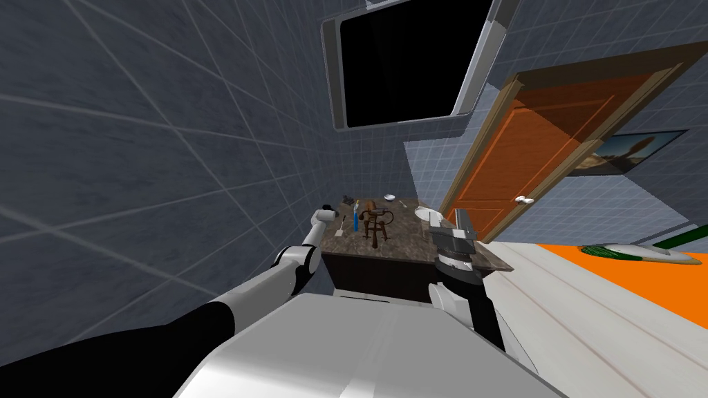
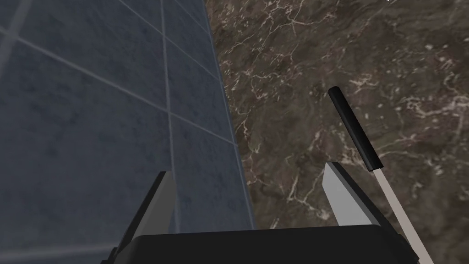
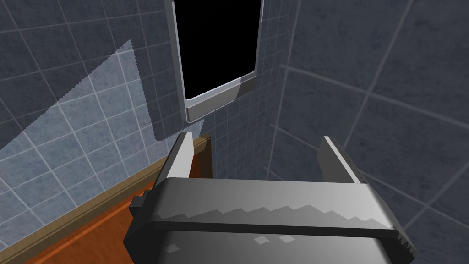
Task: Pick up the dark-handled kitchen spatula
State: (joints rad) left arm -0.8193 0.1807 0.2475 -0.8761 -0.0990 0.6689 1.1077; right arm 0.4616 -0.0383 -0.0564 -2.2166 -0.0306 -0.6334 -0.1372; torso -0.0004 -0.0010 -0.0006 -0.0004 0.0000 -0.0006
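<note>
The spatula (image 2: 355,127) lies flat on the brown marbled counter (image 2: 320,55); it has a black handle and a pale shaft running back past my hand. My left gripper (image 2: 249,192) hovers open over the counter's edge by the blue tiled wall. The spatula lies just outside one of its fingers (image 2: 341,197), with nothing between the jaws. In the head view the spatula (image 1: 341,225) is a thin dark stick beside my left gripper (image 1: 327,211) at the counter's left end. My right gripper (image 1: 453,233) is held open above the counter's right side, empty (image 3: 261,158).
On the counter (image 1: 408,245) stand a blue bottle (image 1: 355,220), a brown faucet-like fixture (image 1: 374,224), a small white bowl (image 1: 390,197) and a basin (image 1: 427,214). The tiled wall (image 1: 173,173) hugs the left side. An orange door (image 1: 525,159) is at the right.
</note>
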